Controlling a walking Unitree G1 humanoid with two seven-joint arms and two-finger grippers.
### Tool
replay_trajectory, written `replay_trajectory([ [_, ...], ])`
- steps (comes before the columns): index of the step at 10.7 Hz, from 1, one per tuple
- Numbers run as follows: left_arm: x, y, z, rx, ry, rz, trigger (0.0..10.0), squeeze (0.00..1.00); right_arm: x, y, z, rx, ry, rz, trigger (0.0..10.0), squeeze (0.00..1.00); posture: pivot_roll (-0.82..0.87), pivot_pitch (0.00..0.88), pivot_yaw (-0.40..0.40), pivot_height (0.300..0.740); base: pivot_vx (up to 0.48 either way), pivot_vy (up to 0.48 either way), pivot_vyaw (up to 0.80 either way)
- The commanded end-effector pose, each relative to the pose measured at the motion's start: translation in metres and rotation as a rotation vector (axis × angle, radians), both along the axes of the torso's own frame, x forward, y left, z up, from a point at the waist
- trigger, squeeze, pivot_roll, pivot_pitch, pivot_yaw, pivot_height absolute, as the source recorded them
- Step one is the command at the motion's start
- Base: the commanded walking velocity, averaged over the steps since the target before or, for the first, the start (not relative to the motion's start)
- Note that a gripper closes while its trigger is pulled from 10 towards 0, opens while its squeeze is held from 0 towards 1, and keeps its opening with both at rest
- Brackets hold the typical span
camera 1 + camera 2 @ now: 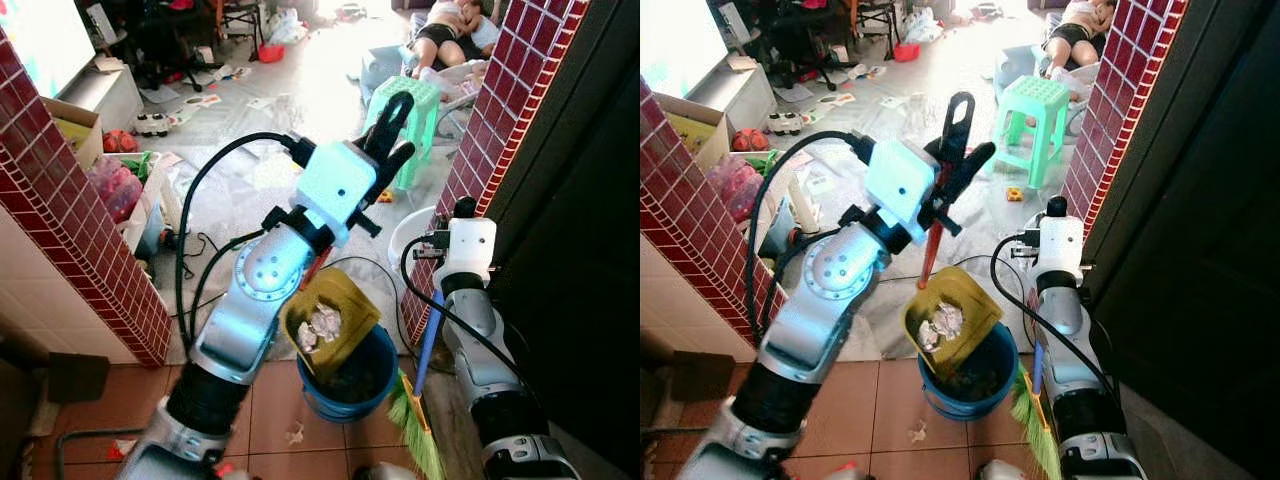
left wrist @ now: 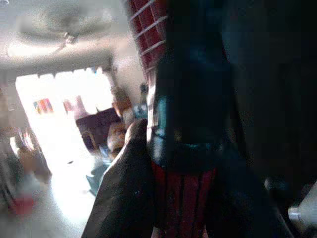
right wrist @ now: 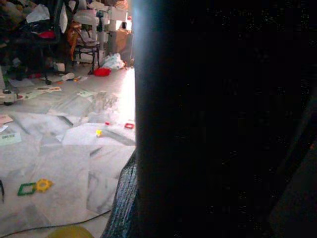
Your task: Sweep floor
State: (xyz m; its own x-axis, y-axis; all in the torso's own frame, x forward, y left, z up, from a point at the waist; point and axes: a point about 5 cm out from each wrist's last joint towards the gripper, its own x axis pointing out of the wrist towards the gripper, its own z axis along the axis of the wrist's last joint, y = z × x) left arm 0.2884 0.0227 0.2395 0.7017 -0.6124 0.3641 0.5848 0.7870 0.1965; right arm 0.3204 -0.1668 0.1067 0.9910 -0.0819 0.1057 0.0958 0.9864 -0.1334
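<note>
The yellow dustpan is held tilted over the blue bucket so its crumpled litter can slide in, its red handle clamped by the left pincer; beside the bucket, the broom is kept upright, the right pincer's grip impossible to tell

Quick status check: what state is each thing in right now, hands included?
Left hand: raised, shut on dustpan handle.
Dustpan: tilted over bucket, crumpled paper still inside.
Bucket: upright on tile floor, dark debris inside.
Broom: beside bucket, bristles down.
Right hand: by the brick pillar; grip unclear.
</note>
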Motion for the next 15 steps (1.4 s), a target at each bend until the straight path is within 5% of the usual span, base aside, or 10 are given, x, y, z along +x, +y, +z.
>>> replay_trajectory([
  [1, 0.001, 0.006, 0.006, -0.170, 0.112, -0.016, 10.0, 0.00, 0.006, 0.004, 0.010, 0.000, -0.040, 0.011, 10.0, 0.00, -0.05, 0.000, 0.012, 0.740, 0.000, 0.000, 0.00],
  [2, -0.002, 0.003, 0.006, 0.072, -0.108, 0.006, 10.0, 0.00, 0.006, 0.004, 0.010, 0.001, -0.039, 0.013, 10.0, 0.00, -0.05, 0.000, 0.009, 0.740, 0.000, 0.000, 0.00],
  [3, -0.003, 0.003, 0.005, 0.071, -0.110, -0.002, 10.0, 0.00, 0.006, 0.005, 0.010, 0.001, -0.039, 0.014, 10.0, 0.00, -0.05, 0.000, 0.010, 0.740, 0.000, 0.000, 0.00],
  [4, -0.007, 0.001, 0.009, 0.182, -0.247, 0.008, 10.0, 0.00, 0.006, 0.005, 0.010, 0.000, -0.041, 0.015, 10.0, 0.00, -0.05, 0.000, 0.010, 0.740, 0.000, 0.000, 0.00],
  [7, -0.004, 0.007, 0.016, 0.158, -0.276, 0.041, 10.0, 0.00, 0.006, 0.007, 0.008, 0.001, -0.038, 0.017, 10.0, 0.00, -0.04, 0.000, 0.008, 0.740, 0.000, 0.000, 0.00],
  [11, 0.000, 0.033, 0.064, -0.010, -0.392, 0.212, 10.0, 0.00, 0.004, 0.007, 0.006, -0.002, -0.028, 0.022, 10.0, 0.00, -0.04, 0.000, -0.003, 0.740, 0.000, 0.000, 0.00],
  [12, 0.002, 0.045, 0.078, -0.086, -0.395, 0.285, 10.0, 0.00, 0.004, 0.007, 0.005, -0.001, -0.027, 0.023, 10.0, 0.00, -0.03, 0.000, -0.008, 0.740, 0.000, 0.000, 0.00],
  [13, 0.015, 0.072, 0.084, -0.062, -0.393, 0.466, 10.0, 0.00, 0.004, 0.010, 0.005, 0.002, -0.025, 0.030, 10.0, 0.00, -0.03, 0.000, -0.009, 0.740, 0.000, 0.000, 0.00],
  [15, 0.023, 0.111, 0.051, 0.016, -0.288, 0.631, 10.0, 0.00, 0.002, 0.012, 0.006, 0.008, -0.027, 0.033, 10.0, 0.00, -0.02, 0.000, -0.004, 0.740, 0.000, 0.000, 0.00],
])
